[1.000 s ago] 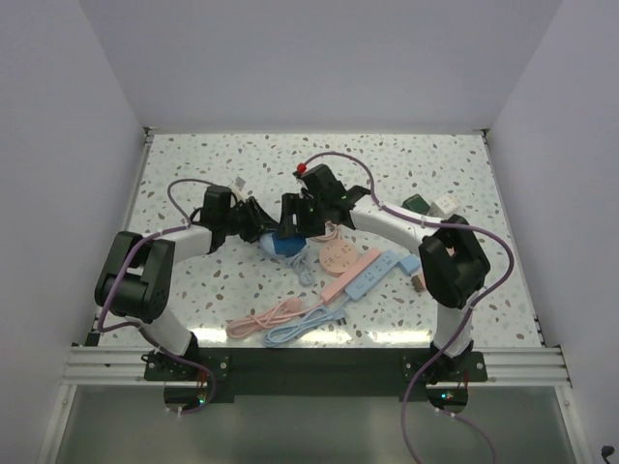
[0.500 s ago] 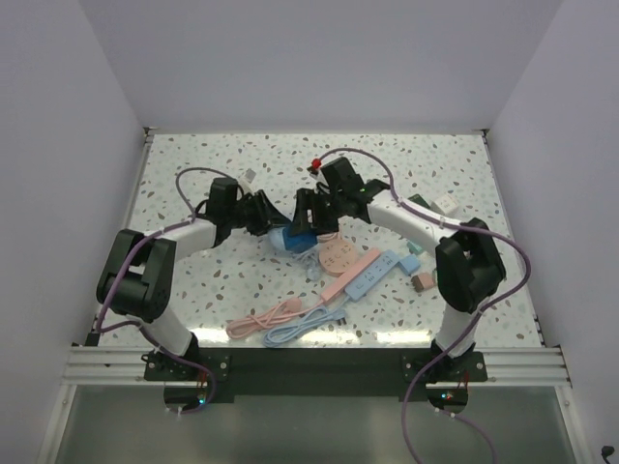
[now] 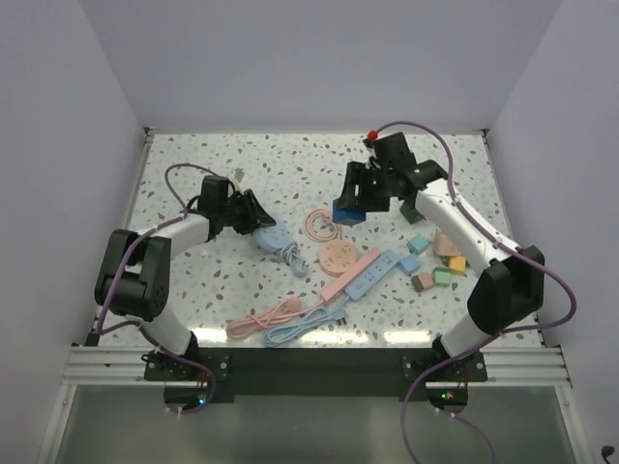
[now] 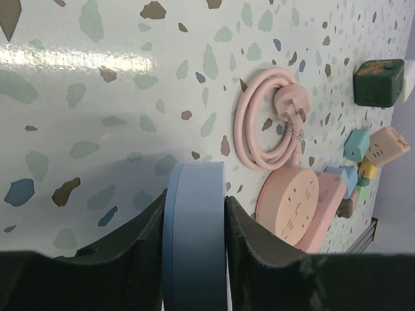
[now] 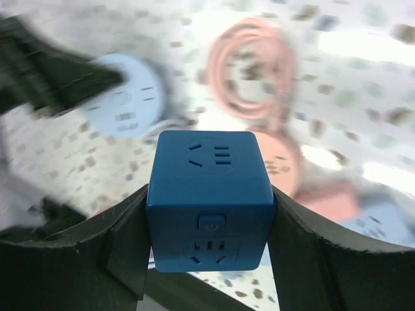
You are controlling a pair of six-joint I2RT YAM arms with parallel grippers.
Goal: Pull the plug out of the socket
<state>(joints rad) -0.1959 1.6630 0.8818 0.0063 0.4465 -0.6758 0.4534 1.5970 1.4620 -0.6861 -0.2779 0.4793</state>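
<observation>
Pink cable coil [image 4: 242,126] nr round pink socket [image 4: 292,207].

Left wrist: light-blue socket [image 4: 193,233] cut off at bottom. Right wrist: tabletop [image 5: 382,129] blurred.

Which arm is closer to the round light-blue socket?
Left. The left gripper is shut on the round light-blue socket; the right gripper, off to its right, holds a dark blue cube adapter.

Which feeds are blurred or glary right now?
Right wrist: dark blue cube socket sharp, everything behind it motion-blurred. Left wrist: crisp on the light blue round socket, glare streak across the speckled white table. Top external: sharp, glare along the table's near edge.
</observation>
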